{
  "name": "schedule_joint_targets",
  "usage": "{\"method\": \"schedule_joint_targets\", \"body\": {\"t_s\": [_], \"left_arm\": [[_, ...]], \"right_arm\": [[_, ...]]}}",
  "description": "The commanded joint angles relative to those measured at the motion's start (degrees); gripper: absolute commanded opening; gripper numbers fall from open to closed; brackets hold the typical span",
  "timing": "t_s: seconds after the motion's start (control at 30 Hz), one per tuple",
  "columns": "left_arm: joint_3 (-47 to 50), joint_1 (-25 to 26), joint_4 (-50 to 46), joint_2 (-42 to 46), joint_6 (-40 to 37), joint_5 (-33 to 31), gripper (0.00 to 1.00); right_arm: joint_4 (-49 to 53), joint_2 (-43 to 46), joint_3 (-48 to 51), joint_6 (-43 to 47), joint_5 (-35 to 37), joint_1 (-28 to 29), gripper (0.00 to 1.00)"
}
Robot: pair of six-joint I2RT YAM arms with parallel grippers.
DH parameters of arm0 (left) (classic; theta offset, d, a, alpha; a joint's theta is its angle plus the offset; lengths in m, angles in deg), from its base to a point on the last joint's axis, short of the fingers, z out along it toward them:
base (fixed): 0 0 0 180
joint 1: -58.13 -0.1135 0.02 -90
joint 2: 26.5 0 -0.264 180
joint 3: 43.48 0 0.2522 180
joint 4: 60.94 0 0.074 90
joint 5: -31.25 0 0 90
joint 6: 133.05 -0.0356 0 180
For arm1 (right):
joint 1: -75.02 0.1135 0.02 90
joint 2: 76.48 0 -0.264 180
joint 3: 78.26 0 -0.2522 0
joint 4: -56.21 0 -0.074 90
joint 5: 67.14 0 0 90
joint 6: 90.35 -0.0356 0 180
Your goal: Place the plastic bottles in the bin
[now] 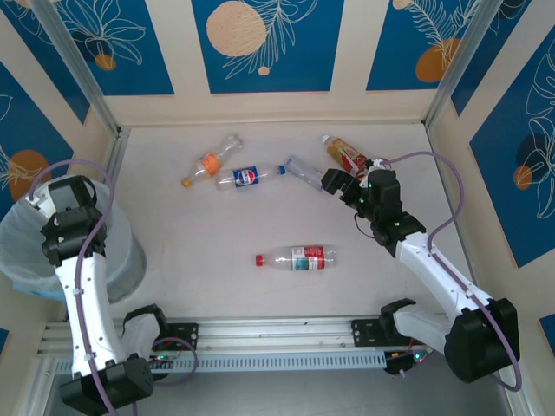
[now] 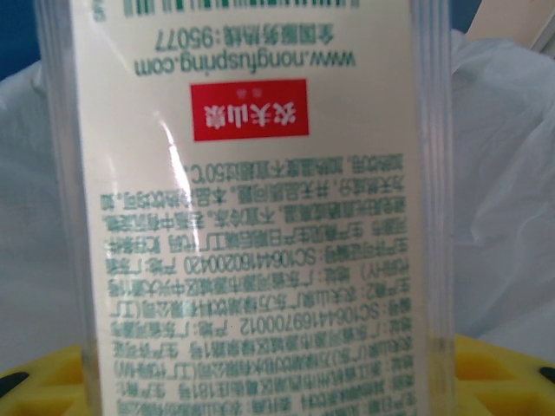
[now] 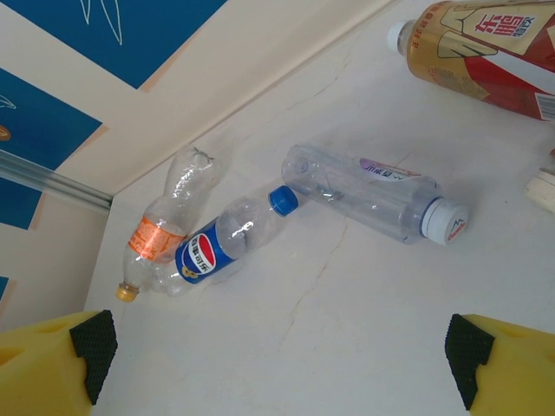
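1. A white-labelled bottle is pinched by the left gripper, seemingly right above the bin; it has not yet been dropped.
2. At least six bottles are left on the table: a red-labelled bottle mid-table, then an orange-labelled bottle, a Pepsi bottle, a white-capped clear bottle, an amber bottle and a mostly hidden one farther back.
3. The right gripper is spread wide and empty above the far group.
4. The bin's contents cannot be made out.

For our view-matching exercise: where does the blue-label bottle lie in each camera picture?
Top external: blue-label bottle, far middle of the table, cap pointing right.
Right wrist: left of centre, cap pointing up-right.
Left wrist: a white-label bottle close up, held over the bin bag.
Shared landmark: orange-label bottle beside its base end.
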Motion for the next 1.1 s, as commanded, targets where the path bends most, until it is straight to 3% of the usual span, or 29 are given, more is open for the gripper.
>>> {"method": "schedule_joint_targets", "body": {"t_s": [0.0,0.13,0.37,0.57,0.73,0.9,1.07], "left_arm": [[-2.5,-1.2,-3.6,-0.7,5.3,1.2,0.56],[-2.0,-1.5,-4.9,0.0,9.4,4.1,0.6],[0.0,-1.7,-4.8,0.3,12.0,3.1,0.66],[-0.2,-1.8,-5.2,-0.7,12.3,1.5,0.79],[-0.6,-1.8,-4.8,-0.7,11.4,0.9,0.96],[-1.8,-1.8,-2.8,0.0,7.5,6.2,0.99],[-2.7,-1.8,1.3,3.3,1.4,17.9,0.99]], "right_arm": [[-0.4,-0.1,-1.4,-1.0,-0.9,0.0,0.99],[-0.2,-0.1,-1.4,-1.0,-0.7,0.0,1.0],[-0.3,-0.8,-1.9,-1.1,-1.2,0.1,1.0],[-0.3,-1.1,-1.9,-1.4,-1.3,0.2,0.99],[-0.2,-1.1,-2.0,-1.5,-1.2,0.3,0.99],[0.0,-1.3,-2.2,-1.4,-1.3,0.5,1.0],[2.8,-2.0,-3.4,-1.0,-1.2,0.4,1.0]]}}
